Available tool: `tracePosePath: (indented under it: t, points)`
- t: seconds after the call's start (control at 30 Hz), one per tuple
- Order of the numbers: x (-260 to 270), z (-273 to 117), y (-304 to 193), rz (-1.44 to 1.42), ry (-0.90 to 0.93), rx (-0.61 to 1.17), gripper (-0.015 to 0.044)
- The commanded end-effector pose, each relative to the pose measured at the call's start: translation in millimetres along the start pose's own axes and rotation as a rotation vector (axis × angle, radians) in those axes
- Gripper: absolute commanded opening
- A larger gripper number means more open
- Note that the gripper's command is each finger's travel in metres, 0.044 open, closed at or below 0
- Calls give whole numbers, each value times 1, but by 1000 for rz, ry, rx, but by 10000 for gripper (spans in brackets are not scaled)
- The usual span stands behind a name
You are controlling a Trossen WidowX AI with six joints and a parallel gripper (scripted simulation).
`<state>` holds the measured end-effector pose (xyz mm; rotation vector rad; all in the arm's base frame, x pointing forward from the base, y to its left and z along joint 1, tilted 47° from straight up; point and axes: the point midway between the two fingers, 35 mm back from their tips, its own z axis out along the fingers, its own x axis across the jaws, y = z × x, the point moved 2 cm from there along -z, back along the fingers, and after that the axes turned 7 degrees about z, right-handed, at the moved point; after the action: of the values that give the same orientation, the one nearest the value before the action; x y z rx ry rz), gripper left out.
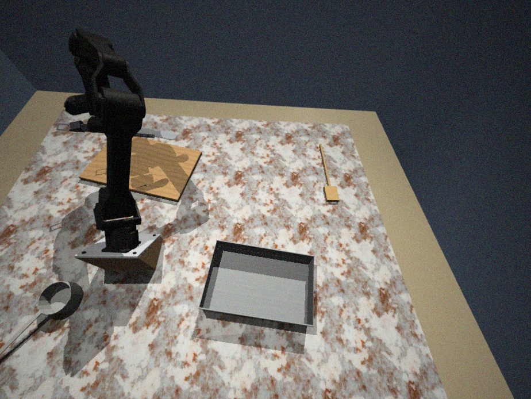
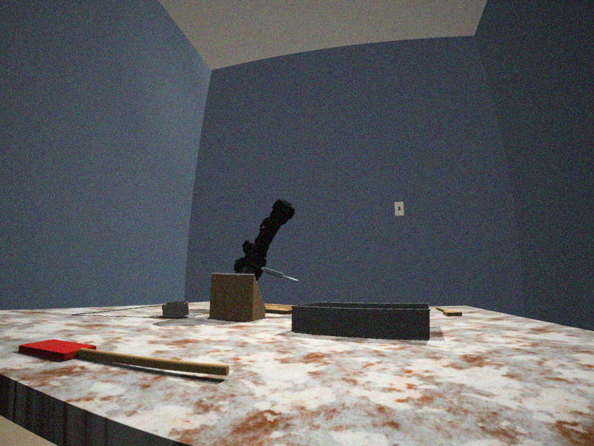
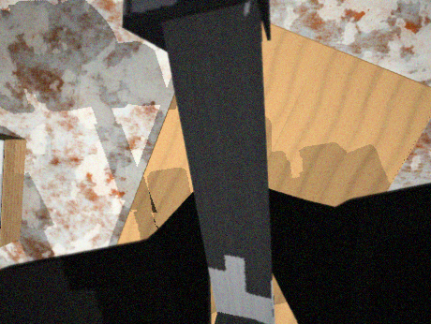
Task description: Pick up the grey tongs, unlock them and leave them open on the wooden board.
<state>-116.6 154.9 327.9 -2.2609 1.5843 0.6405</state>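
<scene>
- Gripper is clamped on the tongs, held in the air above the board near the table's far-left corner.
- Tongs look stiff, thin and slick: grip mid-arm, below the hinge.
- Tin holds nothing.

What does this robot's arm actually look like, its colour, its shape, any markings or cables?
The matte black jointed arm is built of chunky, boxy links with rounded joints. It rises from a light grey metal base plate with small dark bolt holes, set on a brown wedge-shaped block. A thin pale line crosses the lowest link. No cables or lettering show. Its black pincer is mostly hidden.
</scene>
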Motion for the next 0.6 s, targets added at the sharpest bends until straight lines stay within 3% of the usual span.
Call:
tracePosePath:
  t: [0.0,0.57]
  points:
    - [4,-2,-2,-4,24,-55,-150]
    - [8,-11,-7,-10,51,-305,-150]
